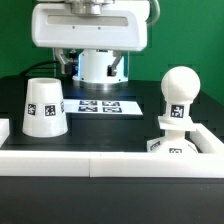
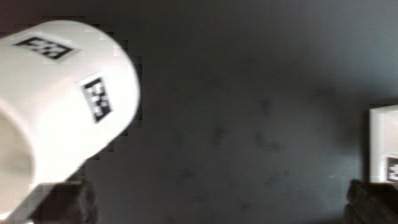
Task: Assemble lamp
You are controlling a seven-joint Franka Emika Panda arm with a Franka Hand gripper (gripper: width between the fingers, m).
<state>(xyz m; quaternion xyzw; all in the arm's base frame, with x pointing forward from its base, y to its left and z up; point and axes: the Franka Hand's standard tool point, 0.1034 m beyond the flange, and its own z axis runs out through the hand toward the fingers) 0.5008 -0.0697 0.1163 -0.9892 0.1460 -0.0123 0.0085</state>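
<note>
The cup-like white shade [image 1: 45, 107] stands with its wide end down on the black table at the exterior view's left. The ball bulb [image 1: 179, 88] stands upright on the low base [image 1: 171, 143] at the exterior view's right, by the front rail. My gripper [image 2: 217, 205] is open and empty, held above the bare table between the two. In the wrist view the shade [image 2: 63, 95] fills one side and an edge of the base [image 2: 386, 140] shows at the other. Both dark fingertips [image 2: 63, 200] show, wide apart.
The marker board [image 1: 100, 104] lies flat on the table behind the parts, below the arm [image 1: 90, 30]. A long white rail [image 1: 100, 160] runs along the table's front and turns back at the exterior view's right.
</note>
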